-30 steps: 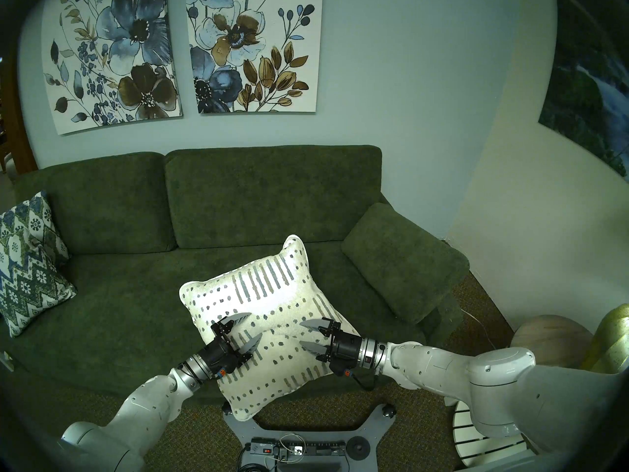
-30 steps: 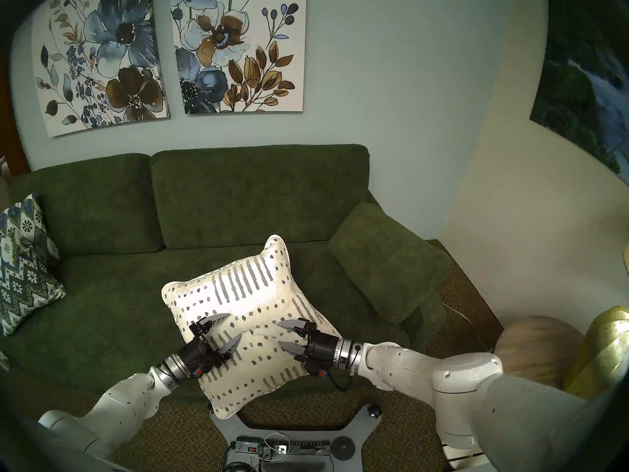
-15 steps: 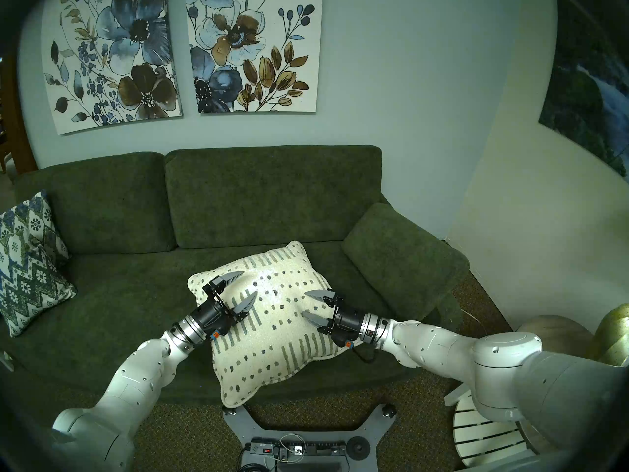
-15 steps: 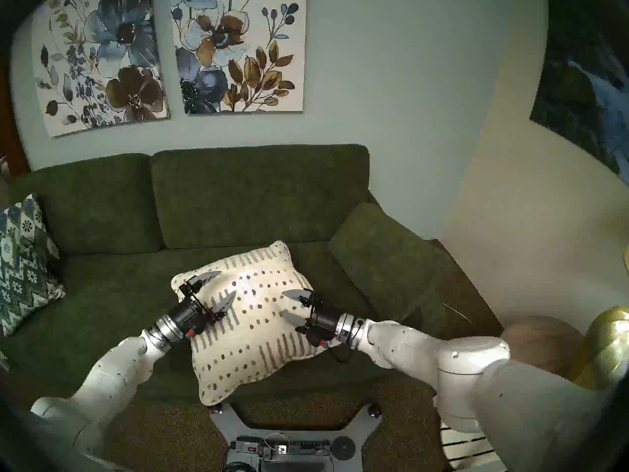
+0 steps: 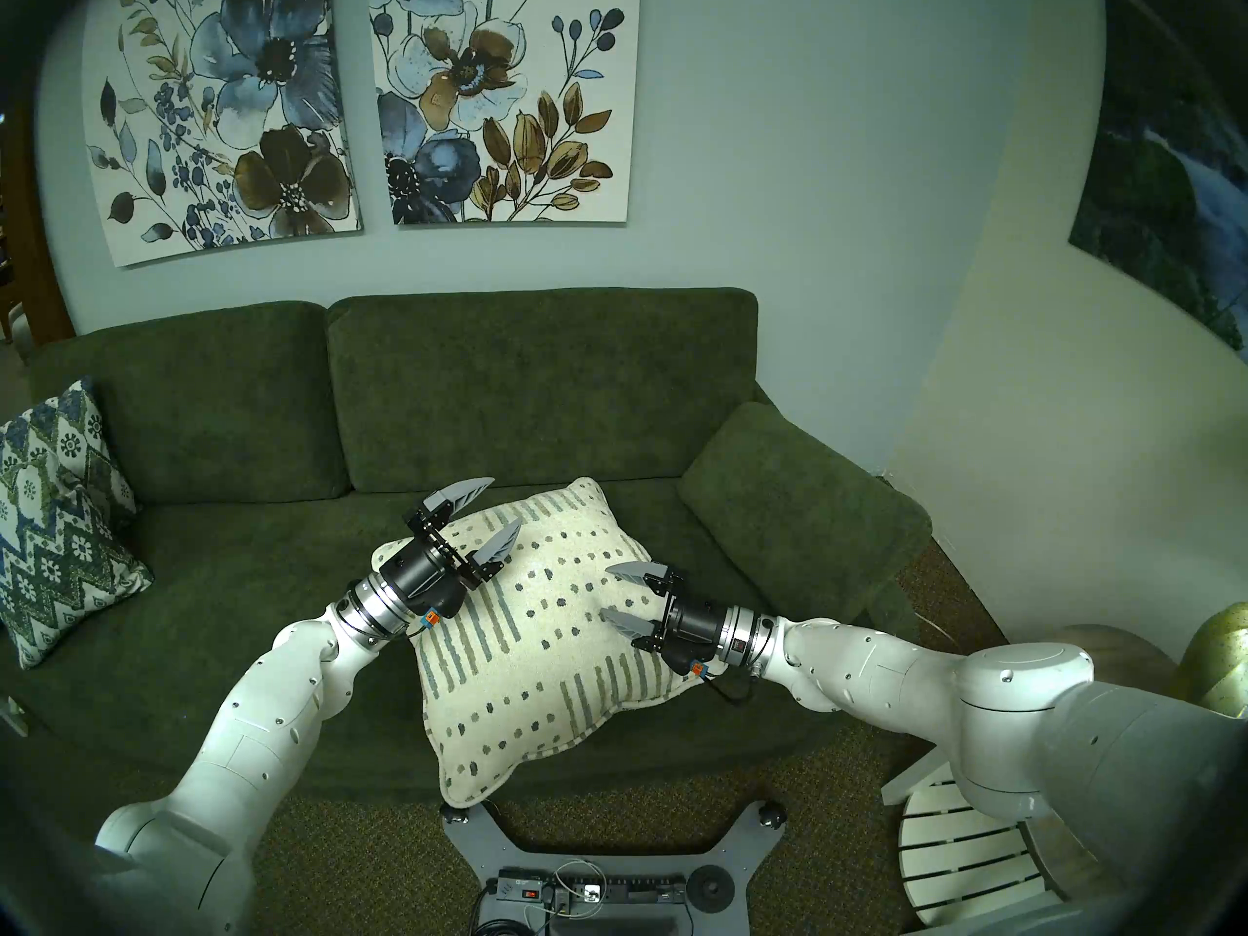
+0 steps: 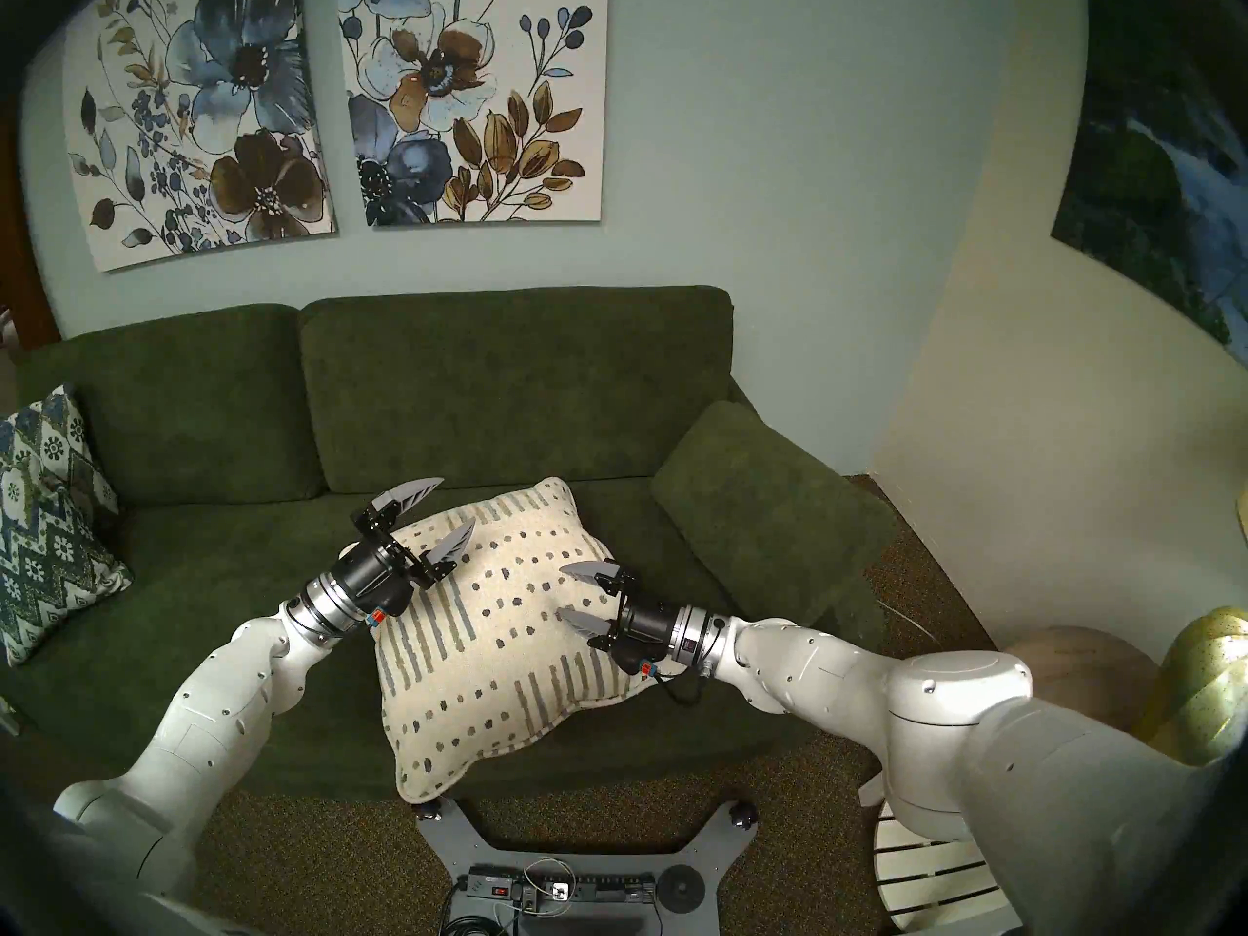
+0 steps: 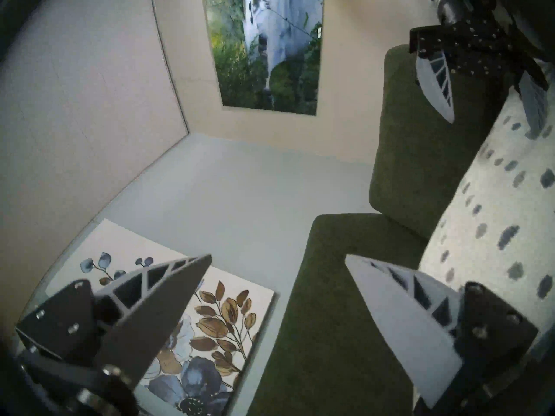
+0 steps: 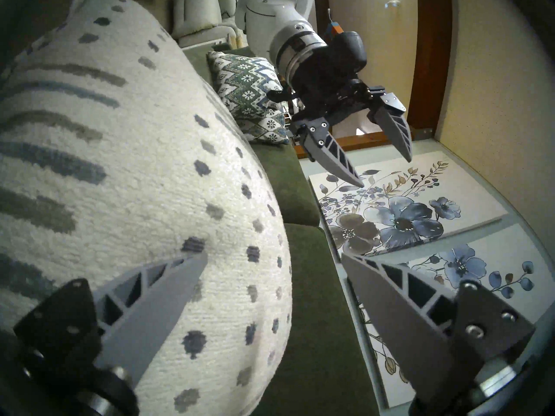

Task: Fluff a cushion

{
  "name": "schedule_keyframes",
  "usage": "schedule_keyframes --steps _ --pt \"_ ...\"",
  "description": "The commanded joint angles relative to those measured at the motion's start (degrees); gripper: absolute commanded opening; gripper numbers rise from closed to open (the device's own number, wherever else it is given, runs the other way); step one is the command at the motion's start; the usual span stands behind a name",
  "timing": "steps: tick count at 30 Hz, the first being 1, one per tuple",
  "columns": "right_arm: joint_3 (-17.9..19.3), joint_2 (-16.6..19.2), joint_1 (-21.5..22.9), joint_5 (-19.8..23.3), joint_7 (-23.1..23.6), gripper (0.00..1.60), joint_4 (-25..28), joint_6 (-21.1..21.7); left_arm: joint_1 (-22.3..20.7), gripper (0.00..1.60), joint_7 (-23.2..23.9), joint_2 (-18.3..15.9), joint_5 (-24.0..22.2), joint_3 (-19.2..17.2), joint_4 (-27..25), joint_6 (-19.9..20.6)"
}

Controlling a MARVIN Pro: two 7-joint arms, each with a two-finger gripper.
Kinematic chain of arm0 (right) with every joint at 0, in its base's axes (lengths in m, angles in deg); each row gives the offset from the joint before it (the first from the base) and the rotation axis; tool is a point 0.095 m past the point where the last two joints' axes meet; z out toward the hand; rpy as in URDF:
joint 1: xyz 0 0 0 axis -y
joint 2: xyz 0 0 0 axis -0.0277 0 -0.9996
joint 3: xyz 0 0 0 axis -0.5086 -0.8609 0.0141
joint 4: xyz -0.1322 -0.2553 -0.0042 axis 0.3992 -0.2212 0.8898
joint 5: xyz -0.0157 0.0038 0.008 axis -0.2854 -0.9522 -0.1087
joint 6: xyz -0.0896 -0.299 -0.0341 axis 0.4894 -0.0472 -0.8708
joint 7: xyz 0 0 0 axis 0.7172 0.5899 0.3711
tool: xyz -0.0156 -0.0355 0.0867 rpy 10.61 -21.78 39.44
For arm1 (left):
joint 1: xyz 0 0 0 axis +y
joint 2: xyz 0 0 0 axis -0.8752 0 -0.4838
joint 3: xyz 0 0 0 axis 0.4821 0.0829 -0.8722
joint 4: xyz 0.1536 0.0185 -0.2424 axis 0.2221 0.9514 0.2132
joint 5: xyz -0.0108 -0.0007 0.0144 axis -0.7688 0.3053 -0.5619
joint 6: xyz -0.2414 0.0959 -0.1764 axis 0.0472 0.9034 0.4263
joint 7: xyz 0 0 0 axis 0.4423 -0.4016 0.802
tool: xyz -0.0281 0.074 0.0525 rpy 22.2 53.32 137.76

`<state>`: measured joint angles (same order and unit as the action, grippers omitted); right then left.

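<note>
The cushion [image 5: 540,644] is seen lying on the sofa [image 5: 223,577] seat, towards its right half, turned so that one corner points at the backrest and the opposite corner hangs over the front edge of the seat. Its top face is rounded and puffed; a shallow dent is noted beside the right-hand fingers.

The left arm is extended from the lower left, forearm angled up and to the right, wrist straight. The left gripper [image 5: 483,512] is held above the cushion's left corner, nearer the backrest, with its jaws spread wide and nothing between them. In the right wrist view it [image 8: 381,169] is seen raised clear of the fabric, fingers pointing over the seat.

The right arm is reached in from the right, forearm nearly level, elbow over the front right of the sofa. The right gripper [image 5: 618,593] is placed at the cushion's right side, jaws spread and empty. Both of its fingers [image 8: 168,289] are held over the cushion's right part.

A zigzag pillow [image 5: 61,516] is propped at the sofa's left end, well apart from the cushion.
</note>
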<state>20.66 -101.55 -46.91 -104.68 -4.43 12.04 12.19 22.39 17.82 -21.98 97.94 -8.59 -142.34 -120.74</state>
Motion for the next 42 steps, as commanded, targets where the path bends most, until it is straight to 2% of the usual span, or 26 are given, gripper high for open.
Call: schedule_keyframes --steps 1,10,25,42 --pt "1.7 1.0 3.9 -0.4 -3.6 1.60 3.4 0.7 2.3 1.60 -3.0 -1.3 -0.9 -0.8 -5.0 -0.2" --pt "3.6 2.7 7.0 -1.4 -4.1 1.60 7.1 1.7 5.7 1.60 -2.8 -3.0 -1.5 -1.7 -9.1 -0.2" --pt "6.3 10.7 9.1 -3.6 -6.6 1.60 13.0 4.0 14.0 1.60 -3.5 -6.3 -3.2 -4.7 -17.2 -0.2" --pt "6.2 19.1 7.1 -8.0 -9.4 1.60 28.0 5.9 24.5 1.60 -5.3 -8.6 -6.2 -10.0 -26.4 -0.2"
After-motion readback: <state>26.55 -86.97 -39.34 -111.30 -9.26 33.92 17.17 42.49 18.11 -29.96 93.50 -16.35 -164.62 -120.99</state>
